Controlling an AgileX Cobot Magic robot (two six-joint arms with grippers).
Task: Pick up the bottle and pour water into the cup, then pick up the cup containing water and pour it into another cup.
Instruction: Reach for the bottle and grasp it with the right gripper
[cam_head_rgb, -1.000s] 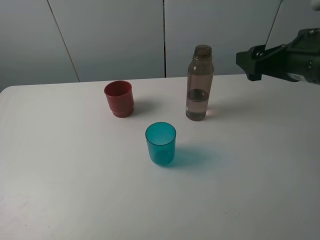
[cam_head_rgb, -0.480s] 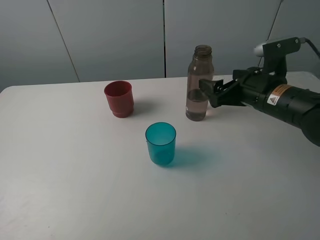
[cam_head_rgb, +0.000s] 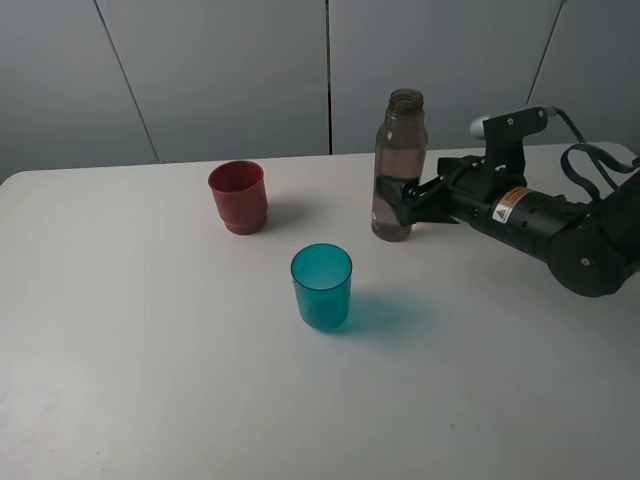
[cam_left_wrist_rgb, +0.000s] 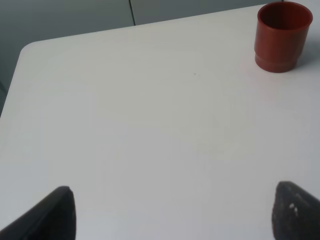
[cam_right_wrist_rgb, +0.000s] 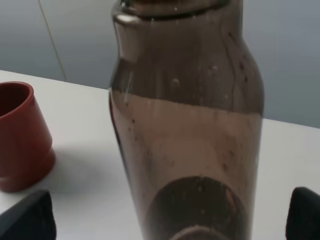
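Observation:
The smoky grey-brown bottle (cam_head_rgb: 399, 150) stands uncapped at the back of the white table, with water in its lower part. My right gripper (cam_head_rgb: 404, 203) is open, with one finger on each side of the bottle's lower body. In the right wrist view the bottle (cam_right_wrist_rgb: 187, 125) fills the space between the fingertips (cam_right_wrist_rgb: 25, 220), with gaps on both sides. The teal cup (cam_head_rgb: 321, 287) stands upright in front of the bottle, to its left. The red cup (cam_head_rgb: 238, 197) stands upright at the back left. My left gripper (cam_left_wrist_rgb: 175, 210) is open and empty over bare table; the red cup (cam_left_wrist_rgb: 282, 36) lies far ahead of it.
The white table (cam_head_rgb: 150, 380) has a rounded far left corner and grey wall panels behind it. The right arm and its cable stretch in from the right edge. The red cup (cam_right_wrist_rgb: 20, 135) shows beside the bottle in the right wrist view.
My right arm has come in from the right edge and moved left, bringing its open fingers around the bottle's lower body. The bottle and both cups have not moved.

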